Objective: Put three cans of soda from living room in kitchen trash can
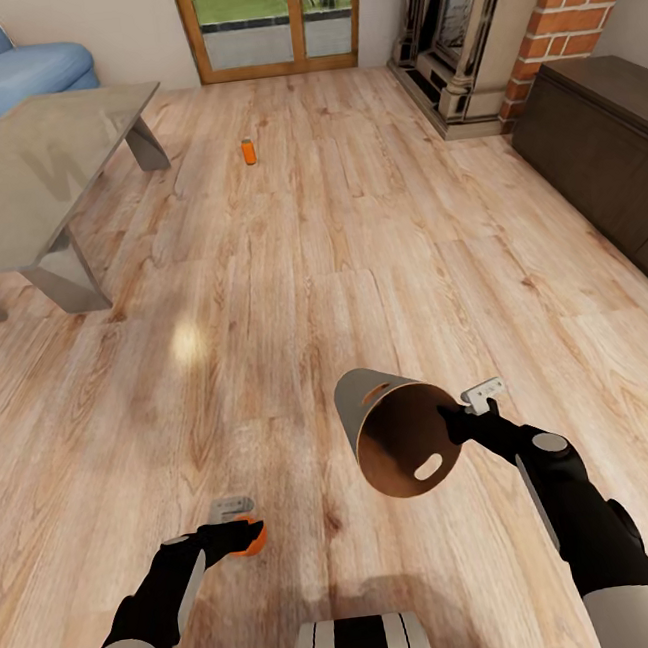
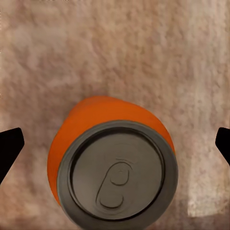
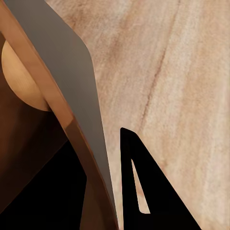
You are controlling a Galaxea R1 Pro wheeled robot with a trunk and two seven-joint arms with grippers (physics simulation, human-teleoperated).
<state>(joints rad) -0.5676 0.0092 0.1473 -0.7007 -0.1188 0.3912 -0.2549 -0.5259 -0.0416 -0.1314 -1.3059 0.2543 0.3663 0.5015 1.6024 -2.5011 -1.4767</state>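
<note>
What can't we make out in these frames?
- Far orange can, head view: too small to read its label or tell if it is dented.
- Near orange can, left wrist view: lower body hidden behind its own top; finger contact unclear.
- Trash can, right wrist view: cut off by the frame edge; its bottom hidden.

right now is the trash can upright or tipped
Tipped: the trash can, held at its rim by the right gripper, lies sideways, brown inside facing the head camera.

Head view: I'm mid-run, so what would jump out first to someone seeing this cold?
Probably the trash can, tipped on its side above the wood floor, its rim pinched by the right gripper and its brown mouth facing the robot. Next, the orange soda can at the left gripper, and another orange can standing alone to the right of the glass table.
</note>
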